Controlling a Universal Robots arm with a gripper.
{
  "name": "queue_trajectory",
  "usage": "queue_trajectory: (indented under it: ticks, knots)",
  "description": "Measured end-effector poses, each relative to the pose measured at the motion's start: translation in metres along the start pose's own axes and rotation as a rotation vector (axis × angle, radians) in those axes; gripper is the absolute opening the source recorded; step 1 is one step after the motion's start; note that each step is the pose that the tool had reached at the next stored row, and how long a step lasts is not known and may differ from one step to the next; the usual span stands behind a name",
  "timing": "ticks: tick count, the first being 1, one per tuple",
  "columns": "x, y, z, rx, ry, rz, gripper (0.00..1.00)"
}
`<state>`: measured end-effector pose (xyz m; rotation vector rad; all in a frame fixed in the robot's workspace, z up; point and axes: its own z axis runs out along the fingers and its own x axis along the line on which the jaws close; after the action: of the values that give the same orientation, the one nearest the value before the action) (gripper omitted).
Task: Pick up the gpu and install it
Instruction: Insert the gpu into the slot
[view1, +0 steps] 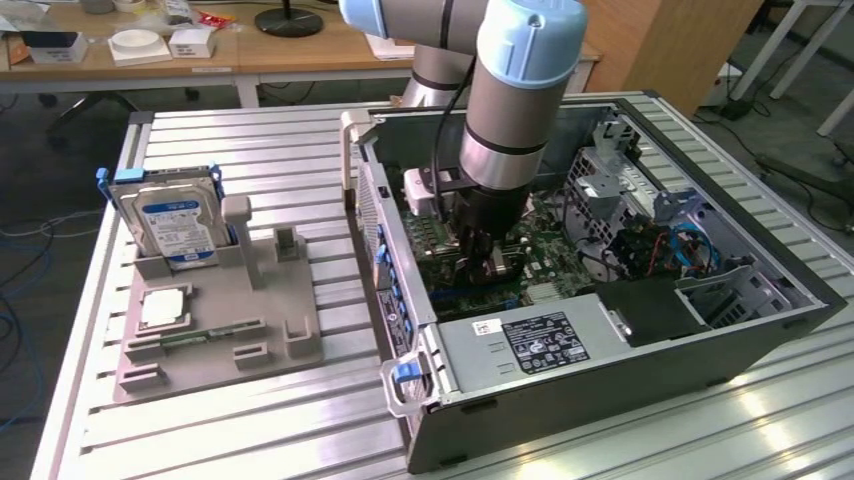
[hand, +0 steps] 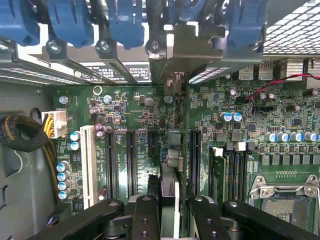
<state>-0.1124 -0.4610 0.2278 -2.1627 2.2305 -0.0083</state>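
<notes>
Gripper (hand: 169, 202): jaws opening at the gpu's upper edge, low in the wrist frame.
Gpu (hand: 170, 150): edge-on, upright over the motherboard (hand: 135, 115) slots, centre frame.
Progress: card picked and carried inside the case (view1: 747, 330); whether it is seated, I cannot tell.

The arm (view1: 514, 90) drops near-vertical from above, silver forearm and pale blue joint cap over a black wrist. The gripper (view1: 483, 262) points straight down, low. In the wrist view its black fingers (hand: 145, 215) stand close together, opening, with the edge of the gpu (hand: 170, 192) between them.
</notes>
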Motion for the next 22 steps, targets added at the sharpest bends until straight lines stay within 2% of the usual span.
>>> queue_trajectory:
  ticks: [22]
  knots:
    - [-0.0001, 0.0002, -0.0017, 0.0006, -0.0001, 0.0, 0.27]
